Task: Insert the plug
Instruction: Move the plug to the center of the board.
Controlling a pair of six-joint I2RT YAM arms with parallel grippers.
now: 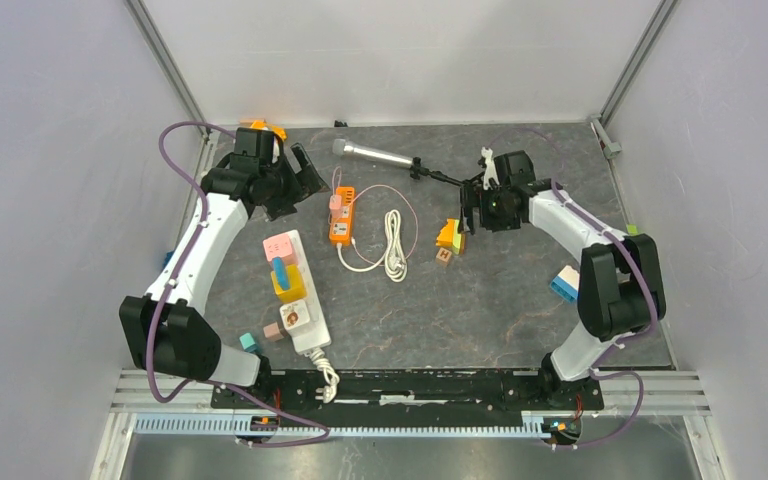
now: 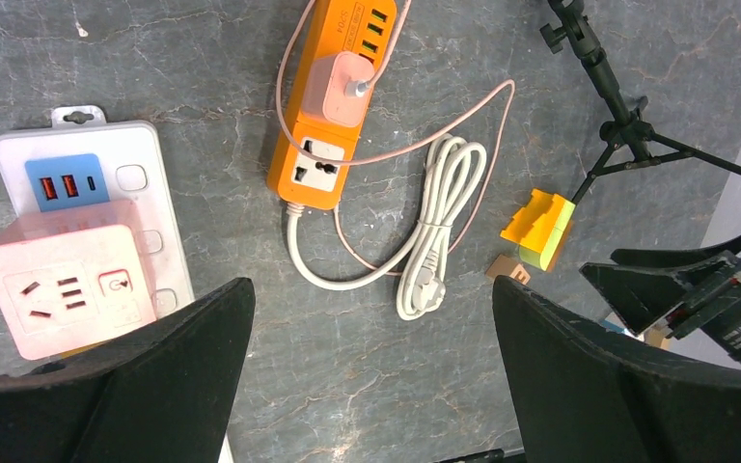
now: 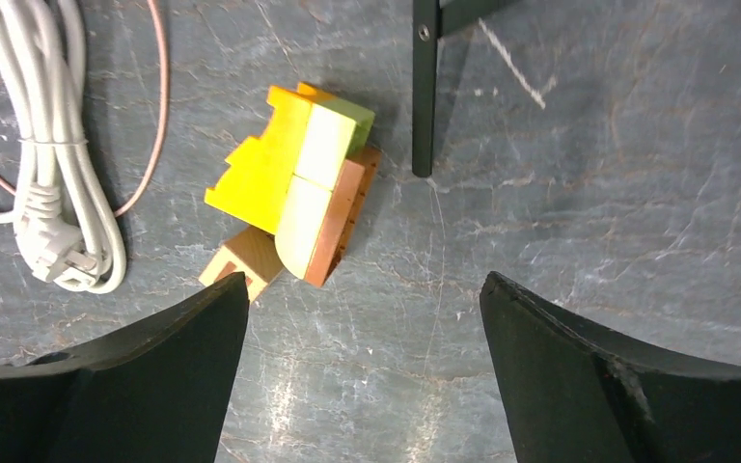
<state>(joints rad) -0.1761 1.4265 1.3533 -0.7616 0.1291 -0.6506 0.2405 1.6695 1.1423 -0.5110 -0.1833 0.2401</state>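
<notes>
left gripper [image 2: 369,289] spread, near orange strip [image 2: 314,166]

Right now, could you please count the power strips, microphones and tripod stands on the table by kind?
Power strips: 2, the orange power strip and the white power strip
Microphones: 1, the microphone
Tripod stands: 1, the black tripod stand
Total: 4
</notes>
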